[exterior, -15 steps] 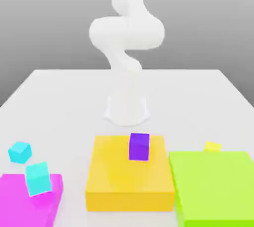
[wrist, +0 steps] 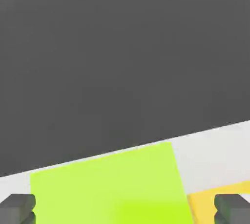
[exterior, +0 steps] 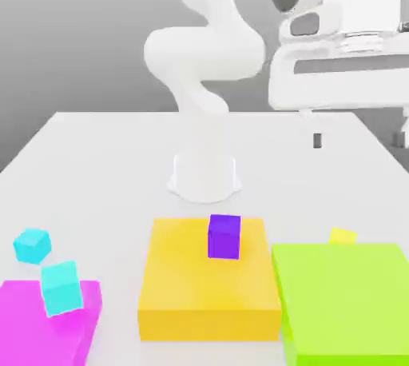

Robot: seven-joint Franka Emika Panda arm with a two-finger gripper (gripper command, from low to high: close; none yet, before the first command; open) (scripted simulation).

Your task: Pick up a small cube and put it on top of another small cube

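The small purple cube (exterior: 224, 236) is parked on the flat orange-yellow block (exterior: 209, 292), toward its rear edge — that block is the landmark here. The small yellow cube (exterior: 343, 236) is seen on the bench (exterior: 104, 157) off the block's side at the exterior view's right, tucked just behind the flat lime-green block (exterior: 343, 300). The gripper (exterior: 357, 139) is held high above the lime-green block — fingers spread wide, nothing grasped. Two cyan cubes and a magenta block are found on the orange-yellow block's other side.
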